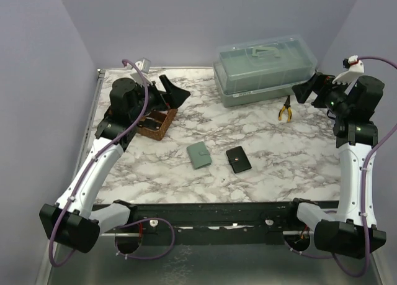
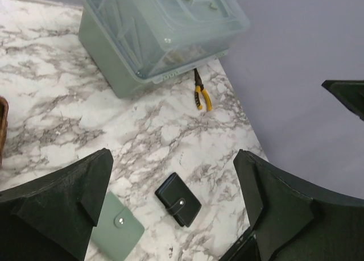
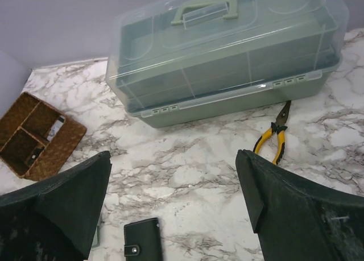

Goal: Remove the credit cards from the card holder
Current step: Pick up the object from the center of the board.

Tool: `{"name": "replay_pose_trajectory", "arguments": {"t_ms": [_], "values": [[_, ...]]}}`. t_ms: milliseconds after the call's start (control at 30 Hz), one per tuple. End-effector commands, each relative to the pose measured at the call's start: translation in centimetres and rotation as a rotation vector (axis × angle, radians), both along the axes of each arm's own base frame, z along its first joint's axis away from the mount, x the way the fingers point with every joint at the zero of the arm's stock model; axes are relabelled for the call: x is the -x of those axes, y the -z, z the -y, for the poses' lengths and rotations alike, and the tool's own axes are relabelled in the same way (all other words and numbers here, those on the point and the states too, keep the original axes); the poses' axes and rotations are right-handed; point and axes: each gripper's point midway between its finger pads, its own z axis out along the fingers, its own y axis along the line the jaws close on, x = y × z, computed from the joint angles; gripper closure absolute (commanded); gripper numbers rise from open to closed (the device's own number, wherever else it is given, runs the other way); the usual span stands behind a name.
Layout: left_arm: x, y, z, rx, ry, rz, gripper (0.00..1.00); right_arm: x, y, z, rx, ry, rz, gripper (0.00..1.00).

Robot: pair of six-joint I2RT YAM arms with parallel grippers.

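The sage green card holder [image 1: 199,155] lies shut, snap tab fastened, on the marble table near the middle. It also shows in the left wrist view [image 2: 118,232], partly behind a finger. No credit cards show; they are hidden. A similar black snap wallet [image 1: 238,159] lies just to its right, also in the left wrist view [image 2: 178,199] and the right wrist view [image 3: 142,245]. My left gripper [image 1: 173,91] is open and empty, raised at the far left over the basket. My right gripper [image 1: 307,89] is open and empty, raised at the far right.
A woven brown basket [image 1: 157,123] sits at the left, under my left arm. A clear-lidded green storage box [image 1: 265,69] stands at the back. Yellow-handled pliers [image 1: 285,108] lie in front of it, on the right.
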Motion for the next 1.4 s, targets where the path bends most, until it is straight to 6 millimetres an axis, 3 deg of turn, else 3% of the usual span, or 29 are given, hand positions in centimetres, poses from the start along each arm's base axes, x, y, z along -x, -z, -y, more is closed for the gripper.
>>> {"name": "replay_pose_trajectory", "arguments": {"t_ms": [0,333,467,567,733,933,1067,1200,1367], "values": [[2.8,1.5,-0.7,0.001,0.025,-0.032,0.01,1.4,-0.9,-1.2,-0.035,-0.042,0.004,0.0],[5.6,3.0,-0.9,0.027,0.06,-0.068,0.01,2.7,-0.3,-3.8,-0.012,-0.225,0.026,0.0],[6.6,4.5,-0.9,0.031,0.075,-0.144,0.01,4.9,0.8,-7.1,0.036,-0.5,0.079,0.0],[7.6,6.8,-0.5,0.036,0.079,-0.234,0.01,6.7,3.0,-9.1,0.048,-0.707,0.106,0.0],[10.2,11.4,1.3,-0.065,0.063,-0.361,0.01,8.4,6.4,-10.4,0.006,-0.878,0.096,0.0],[11.8,17.6,1.9,-0.228,-0.082,-0.467,0.09,8.1,9.7,-10.7,-0.042,-0.929,0.105,0.0],[11.4,21.5,2.0,-0.329,-0.175,-0.51,0.11,7.7,11.9,-10.7,-0.077,-0.938,0.08,0.0],[10.1,24.3,2.7,-0.376,-0.196,-0.516,0.12,7.1,13.4,-10.3,-0.048,-0.912,0.053,0.0],[8.4,27.6,3.6,-0.446,-0.223,-0.549,0.19,7.0,14.0,-10.1,-0.045,-0.894,0.025,0.0]]}}
